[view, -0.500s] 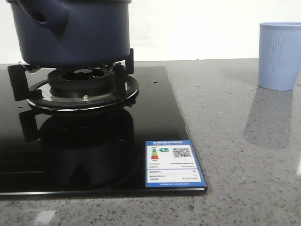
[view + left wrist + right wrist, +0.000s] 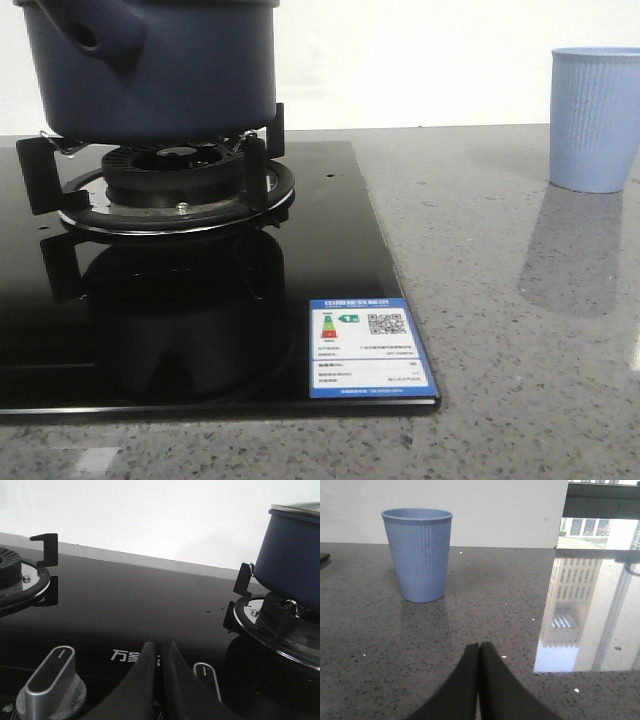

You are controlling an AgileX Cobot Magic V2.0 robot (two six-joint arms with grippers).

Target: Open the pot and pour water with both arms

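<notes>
The dark navy pot (image 2: pixel 150 65) stands on the burner grate (image 2: pixel 170 185) of the black glass stove, its stubby hollow handle (image 2: pixel 95 35) pointing left and toward the camera; its top is cut off in the front view. In the left wrist view the pot (image 2: pixel 295 555) is off to one side, with a pale lid edge (image 2: pixel 297 507) on top. My left gripper (image 2: pixel 157 647) is shut and empty, low over the stove's knobs. My right gripper (image 2: pixel 479 647) is shut and empty above the counter, short of the light blue ribbed cup (image 2: pixel 418 552). Neither gripper shows in the front view.
The light blue ribbed cup (image 2: pixel 594 118) stands on the grey stone counter (image 2: pixel 500 300) at the right. Two silver-topped stove knobs (image 2: pixel 50 680) (image 2: pixel 207 677) flank my left fingers. A second burner (image 2: pixel 15 577) sits on the stove's other side. A blue energy label (image 2: pixel 368 347) is on the glass.
</notes>
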